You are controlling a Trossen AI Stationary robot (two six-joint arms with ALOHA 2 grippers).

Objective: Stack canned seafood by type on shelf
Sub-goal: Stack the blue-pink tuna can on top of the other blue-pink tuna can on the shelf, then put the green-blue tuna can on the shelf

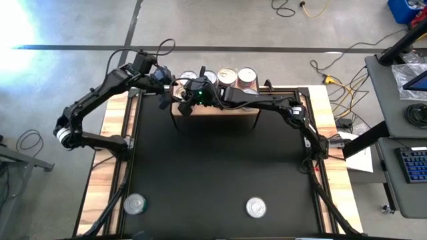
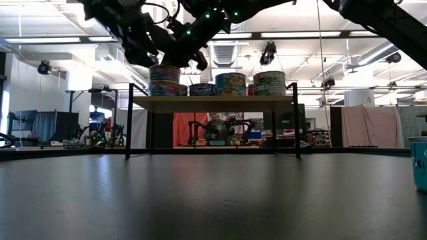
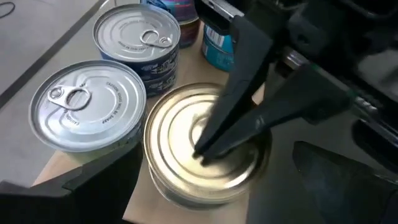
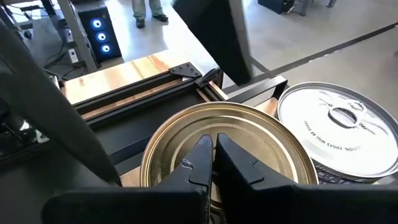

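Observation:
The shelf [image 1: 247, 115] stands at the mat's far edge with a row of canned seafood [image 1: 227, 77] on it. At its left end a gold-lidded can [image 3: 186, 118] sits on top of another tin [image 2: 165, 88]; two silver-lidded cans [image 3: 87, 106] stand beside it. My right gripper [image 4: 214, 146] is shut, its tips on the gold lid. My left gripper [image 1: 163, 90] hovers open just off the shelf's left end, above the gold can and apart from it. Two more cans [image 1: 135, 203] [image 1: 256, 207] lie on the mat near the front. My right gripper rests its shut fingertips [image 3: 202, 149] on the middle of the gold can's lid [image 4: 249, 134]. The fingers slant down onto it from above, coming from the table's right. The can stays upright, stacked on the tin beneath it.
The black mat [image 1: 220, 167] covers most of the table, with wood strips [image 1: 107, 133] at its sides. Both arms crowd the shelf's left end. Beyond the table are cables [image 1: 337, 80] on the floor and a desk with a keyboard [image 1: 413, 163] at the right.

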